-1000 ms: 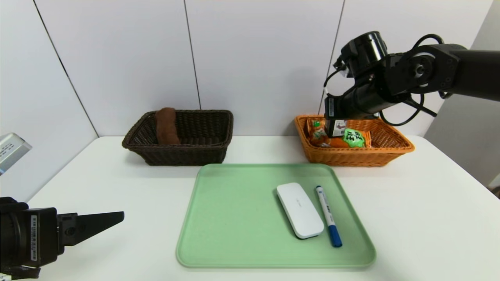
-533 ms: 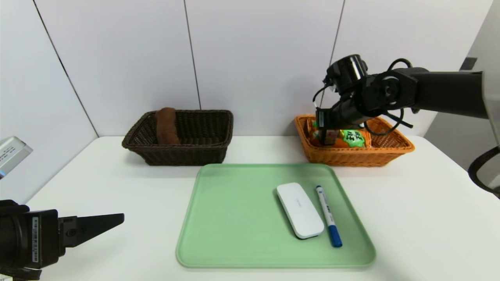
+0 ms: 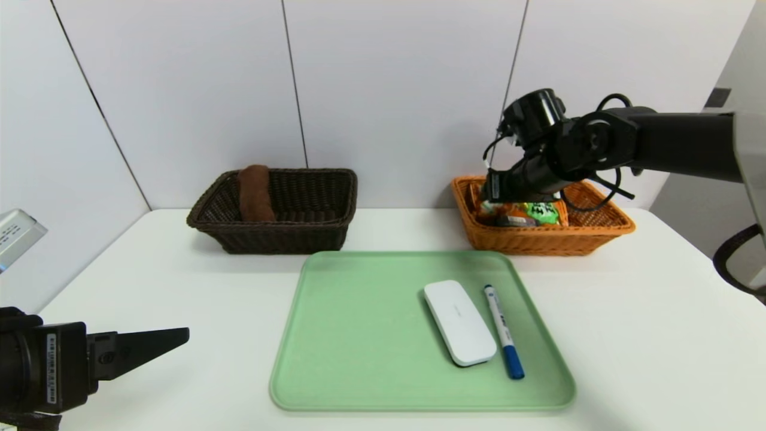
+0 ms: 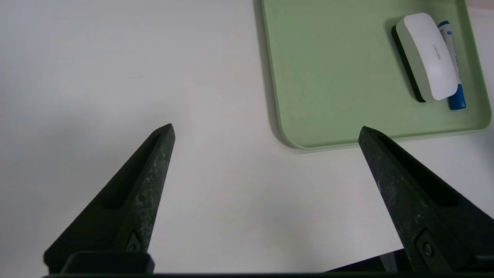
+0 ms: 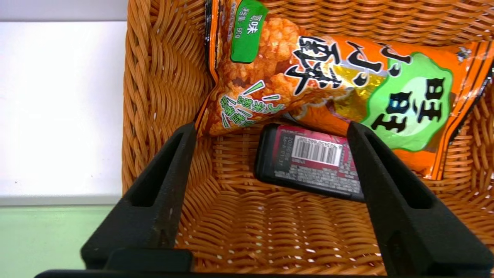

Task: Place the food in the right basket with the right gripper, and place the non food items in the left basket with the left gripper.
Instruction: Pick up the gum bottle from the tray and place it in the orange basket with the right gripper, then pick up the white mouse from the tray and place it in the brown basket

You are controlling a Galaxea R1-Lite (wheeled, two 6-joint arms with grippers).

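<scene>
Right gripper spread over the orange basket, with a small dark packet lying loose beneath it.

Nearest, the left gripper (image 4: 266,131) hung with its black tapered fingers (image 4: 142,185) spread wide over the smooth white table (image 3: 179,287), gripping nothing. Beyond it lay the pale green plastic tray (image 3: 359,335) with rounded corners, bearing a glossy white oblong case (image 3: 459,322) and, just beside it, a slim white marker with a blue cap (image 3: 504,332). Farther back stood the dark brown woven wicker basket (image 3: 311,230), a brown roll (image 3: 256,193) leaning on its rim, and the orange woven wicker basket (image 5: 162,85). There the right gripper (image 5: 270,129) stood with jaws parted above the weave; between them lay the small dark red snack packet with a white barcode label (image 5: 308,162), touching a crinkled orange and green snack bag (image 5: 332,85).
</scene>
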